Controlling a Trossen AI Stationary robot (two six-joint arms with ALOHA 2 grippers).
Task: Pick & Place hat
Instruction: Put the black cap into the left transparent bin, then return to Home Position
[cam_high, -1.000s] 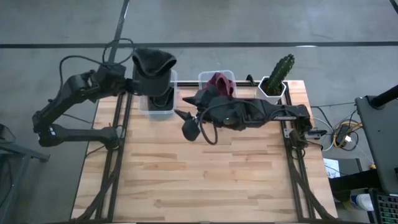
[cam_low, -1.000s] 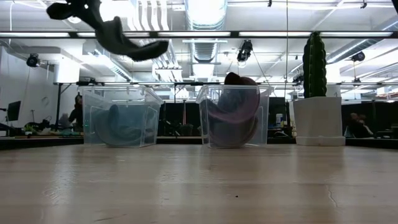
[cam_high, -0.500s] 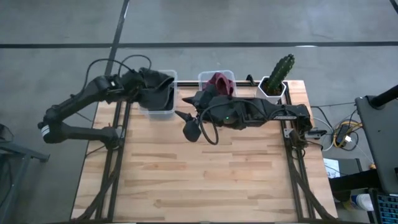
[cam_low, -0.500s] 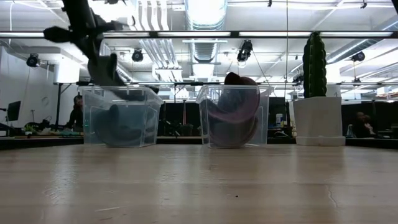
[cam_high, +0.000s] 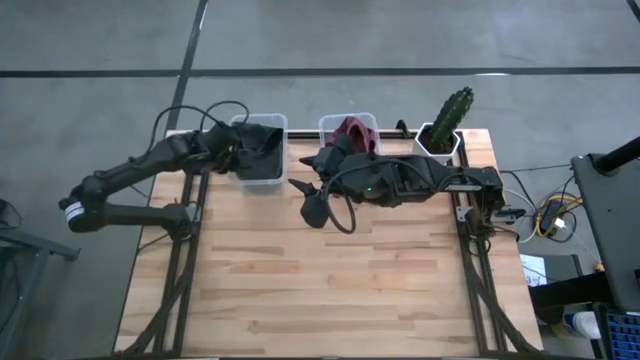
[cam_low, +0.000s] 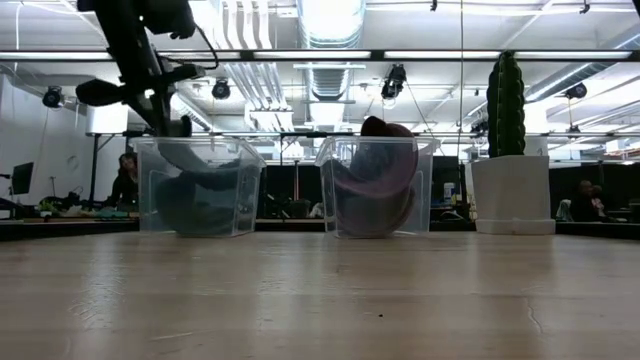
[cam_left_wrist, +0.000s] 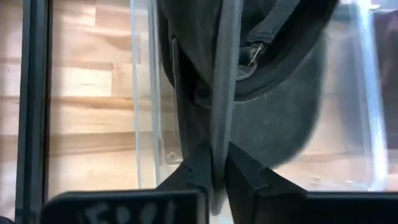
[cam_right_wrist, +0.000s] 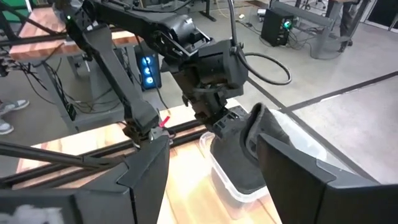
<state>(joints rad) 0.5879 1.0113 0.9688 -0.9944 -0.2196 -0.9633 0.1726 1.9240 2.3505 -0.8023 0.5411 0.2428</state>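
A dark grey hat (cam_high: 262, 155) sits inside the left clear bin (cam_high: 243, 176) at the table's far left; through the bin wall it shows as a dark mass (cam_low: 205, 190). My left gripper (cam_high: 236, 152) reaches slanting down over the bin's left rim and is shut on the hat (cam_left_wrist: 280, 99). My right gripper (cam_high: 312, 203) hangs open high above the middle of the table, with nothing between its fingers (cam_right_wrist: 214, 180). My left gripper pinches a thin grey edge of the hat (cam_left_wrist: 217, 146) between its two fingers. The fingers come slanting down from the table's left side, and the edge runs on away from them, along their line. The hat's body and buckled strap (cam_left_wrist: 250, 55) hang inside the bin.
A second clear bin (cam_high: 349, 121) to the right holds a maroon hat (cam_low: 372, 180). A cactus in a white pot (cam_high: 445, 125) stands at the far right corner. The near wooden table top (cam_high: 330, 290) is bare.
My left gripper has come down from high above the left bin toward it, tipping and rolling, still shut on the hat. The hat, which hung clear above the bin, now sits inside it.
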